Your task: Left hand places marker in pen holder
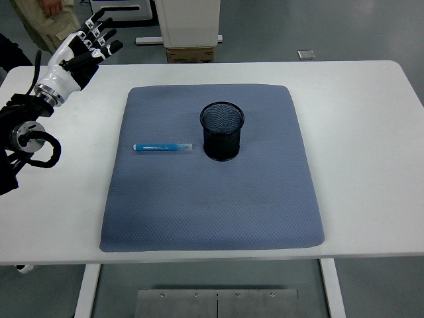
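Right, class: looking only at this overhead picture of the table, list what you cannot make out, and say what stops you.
- Print on the marker: too small to read in the head view.
- Inside of the pen holder: dark mesh and shadow hide its bottom.
- Right hand: outside the picture.
- Left arm behind the left hand: cut off by the left edge.
- Person at top left: cut off by the top edge.
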{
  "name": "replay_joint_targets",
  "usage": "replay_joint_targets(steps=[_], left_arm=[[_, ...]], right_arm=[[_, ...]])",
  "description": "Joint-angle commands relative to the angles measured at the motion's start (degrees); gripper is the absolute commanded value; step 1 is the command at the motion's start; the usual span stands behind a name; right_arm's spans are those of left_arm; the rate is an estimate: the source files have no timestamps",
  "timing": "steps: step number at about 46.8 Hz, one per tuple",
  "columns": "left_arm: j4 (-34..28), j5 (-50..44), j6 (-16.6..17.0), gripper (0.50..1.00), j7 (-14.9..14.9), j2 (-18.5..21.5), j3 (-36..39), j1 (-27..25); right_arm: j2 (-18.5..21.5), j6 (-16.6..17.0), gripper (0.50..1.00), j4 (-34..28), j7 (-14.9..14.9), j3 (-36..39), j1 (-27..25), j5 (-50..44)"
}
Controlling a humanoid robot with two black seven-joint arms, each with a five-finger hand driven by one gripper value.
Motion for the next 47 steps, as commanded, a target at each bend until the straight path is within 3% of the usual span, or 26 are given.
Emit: replay_joint_targets(steps=[1,11,21,26,32,38,47], left_arm=[[-2.4,0.0,0.0,1.0,0.0,1.6,3.8,-1.9],[-7.6,0.2,-0.1,1.0,0.0,5.7,11.7,-5.8],[-8.4,0.2,0.1,1.0,0.0,5.8,23.2,-10.4],[-10.5,1.7,1.7,1.0,0.1,5.7,28.8,-13.1],[-13.3,7.9,4.8,1.0,0.4,5.9,30.4,-14.3],[-14.2,14.3,6.6,1.0,4.5,5.9,30.4,-14.8],[-14.2,19.8,6.6,1.0,8.5,5.4,31.1,-16.3]], right_arm=[[0.0,0.0,1.0,0.0,0.0,0.0,0.0,0.0],[0.0,0.0,1.0,0.0,0.0,0.0,0.0,0.0],[0.0,0.0,1.0,0.0,0.0,0.0,0.0,0.0],[0.0,0.0,1.0,0.0,0.0,0.0,0.0,0.0],[0.0,0.0,1.0,-0.1,0.0,0.0,0.0,0.0],[0.0,0.0,1.0,0.0,0.0,0.0,0.0,0.0],[0.0,0.0,1.0,0.0,0.0,0.0,0.0,0.0]])
